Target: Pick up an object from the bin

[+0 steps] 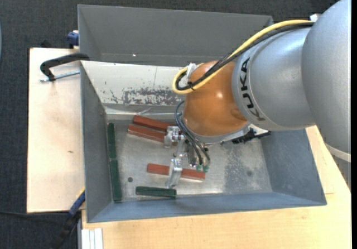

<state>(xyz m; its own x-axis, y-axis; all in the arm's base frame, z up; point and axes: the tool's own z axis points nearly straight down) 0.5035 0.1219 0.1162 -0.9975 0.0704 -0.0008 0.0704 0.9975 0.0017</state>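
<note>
Hanging over flat red-brown rectangular block (158, 169), front-centre of grey metal bin (167, 36): gripper (177, 174), open or closed unclear. Risk: off-centre pinch skids block into dark-green bar (155, 191) nearby.

In the bin (167, 36), the gripper (174, 180) stands over a flat bar (158, 169) lying on the floor. From it, a pair of bars (148, 129) lies at eleven o'clock, a short strip (155, 191) at eight, and a long strip (113, 161) runs along the wall at nine.
</note>
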